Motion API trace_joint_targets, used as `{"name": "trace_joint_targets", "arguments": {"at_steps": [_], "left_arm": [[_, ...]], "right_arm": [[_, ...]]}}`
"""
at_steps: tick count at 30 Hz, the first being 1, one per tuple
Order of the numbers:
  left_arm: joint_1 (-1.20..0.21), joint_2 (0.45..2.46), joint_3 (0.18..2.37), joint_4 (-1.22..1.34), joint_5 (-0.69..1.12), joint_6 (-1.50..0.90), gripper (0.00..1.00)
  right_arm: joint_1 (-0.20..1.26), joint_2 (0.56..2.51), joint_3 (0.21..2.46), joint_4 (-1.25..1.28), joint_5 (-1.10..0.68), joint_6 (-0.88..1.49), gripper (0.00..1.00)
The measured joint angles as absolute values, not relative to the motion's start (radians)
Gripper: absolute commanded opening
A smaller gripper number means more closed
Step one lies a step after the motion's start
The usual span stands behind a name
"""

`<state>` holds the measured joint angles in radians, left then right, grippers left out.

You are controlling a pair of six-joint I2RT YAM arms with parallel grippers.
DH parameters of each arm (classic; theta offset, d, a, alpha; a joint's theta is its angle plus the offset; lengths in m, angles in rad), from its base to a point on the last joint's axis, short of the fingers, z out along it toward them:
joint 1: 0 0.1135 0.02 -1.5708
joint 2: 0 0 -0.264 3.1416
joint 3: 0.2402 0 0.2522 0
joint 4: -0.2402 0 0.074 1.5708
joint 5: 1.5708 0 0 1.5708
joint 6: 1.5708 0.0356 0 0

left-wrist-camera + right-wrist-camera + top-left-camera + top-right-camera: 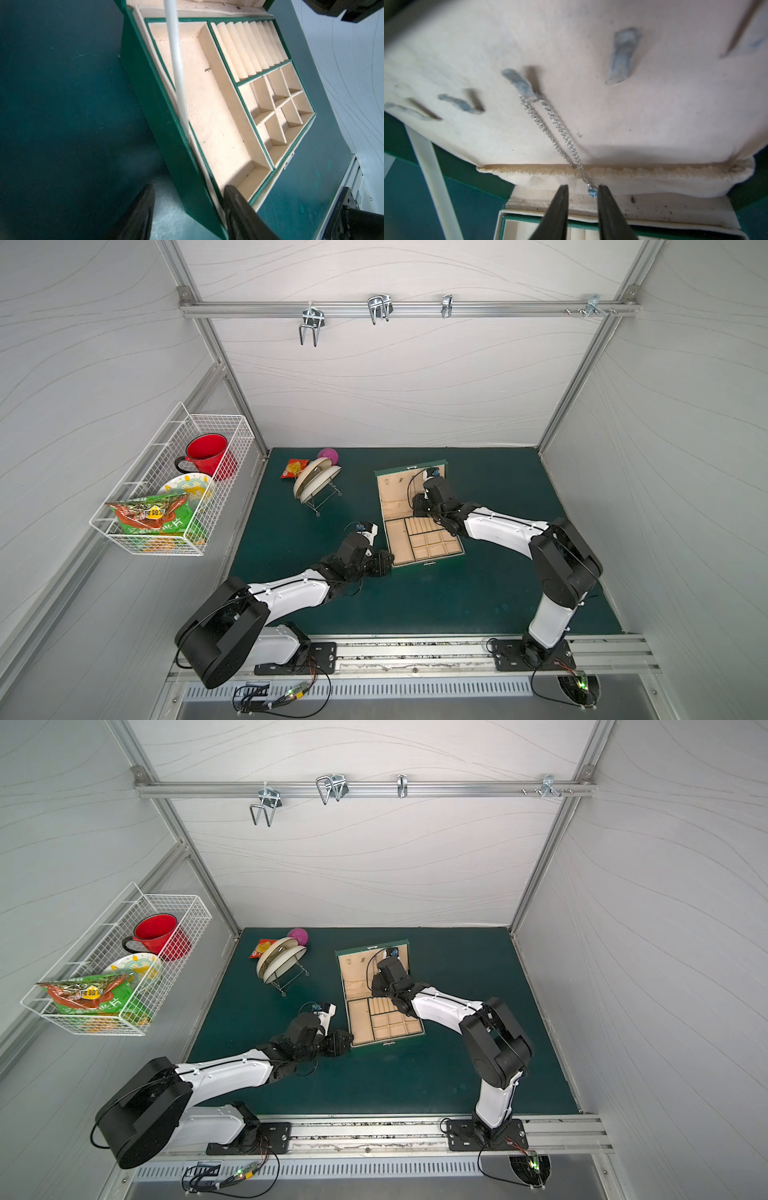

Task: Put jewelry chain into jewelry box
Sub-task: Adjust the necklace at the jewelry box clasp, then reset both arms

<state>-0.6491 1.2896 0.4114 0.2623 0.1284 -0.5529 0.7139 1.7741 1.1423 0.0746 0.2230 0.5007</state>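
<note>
**Let go clean, back off straight**

The right gripper (582, 187) has its jaws parted and holds nothing. The pendant (592, 192) dangles in the gap between them, close by one finger and, as far as can be seen, not pinched. From it the chain (560, 128) runs up in two strands to a hook (519, 83) on the lid (654, 114). It therefore hangs inside the box (155, 104), crossing the pocket edge (664, 168).

The step in hand looks like the release. To do it well, the jaws should widen a little more before the arm moves. The arm should then draw back along the jaws' own line, away from the lid and not sideways. A finger that brushes the pendant could drag the loop off the hook. Slow is better, since so light a chain is likely to swing.

The left gripper (190, 186) straddles the box's side wall near a corner, jaws apart, with a gap showing at the outer finger (145, 207). It seems to brace rather than clamp. It would do best to hold there until the right arm is clear, so that box and lid do not shift.
</note>
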Motion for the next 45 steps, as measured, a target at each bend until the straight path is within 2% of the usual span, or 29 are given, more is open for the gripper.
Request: {"name": "trace_joint_targets", "arguments": {"at_steps": [6, 8, 12, 14, 17, 21, 27, 31, 35, 39, 45], "left_arm": [[-0.649, 1.222, 0.403, 0.218, 0.12, -0.53, 0.76], [-0.649, 1.165, 0.4, 0.195, 0.114, -0.511, 0.81], [-0.649, 1.022, 0.399, 0.147, 0.093, -0.462, 0.98], [-0.649, 0.953, 0.4, 0.121, 0.072, -0.435, 1.0], [-0.644, 0.87, 0.4, 0.084, 0.028, -0.388, 1.0], [-0.593, 0.815, 0.402, 0.055, -0.016, -0.332, 1.0], [-0.31, 0.849, 0.405, 0.104, -0.026, -0.295, 1.0], [-0.163, 0.953, 0.424, 0.16, -0.032, -0.261, 1.0], [-0.065, 1.032, 0.426, 0.241, -0.065, -0.207, 1.0], [0.004, 1.11, 0.398, 0.411, -0.088, -0.151, 1.0], [0.031, 1.323, 0.324, 0.665, -0.065, -0.06, 1.0]], "right_arm": [[0.714, 1.66, 1.047, 0.082, 0.218, 0.492, 0.68], [0.714, 1.568, 0.989, 0.083, 0.221, 0.479, 0.77], [0.712, 1.342, 0.879, 0.081, 0.247, 0.435, 0.91], [0.705, 1.217, 0.832, 0.077, 0.263, 0.406, 0.98], [0.664, 1.025, 0.778, 0.058, 0.276, 0.358, 0.99], [0.523, 0.826, 0.744, 0.005, 0.258, 0.295, 0.99], [0.168, 0.706, 0.685, -0.067, 0.163, 0.234, 0.99], [-0.017, 0.747, 0.601, -0.037, 0.073, 0.245, 0.99], [-0.128, 0.886, 0.547, 0.03, 0.004, 0.268, 0.99], [-0.165, 0.983, 0.506, 0.116, -0.002, 0.273, 0.99], [-0.158, 1.087, 0.408, 0.393, -0.04, 0.234, 0.99]]}}
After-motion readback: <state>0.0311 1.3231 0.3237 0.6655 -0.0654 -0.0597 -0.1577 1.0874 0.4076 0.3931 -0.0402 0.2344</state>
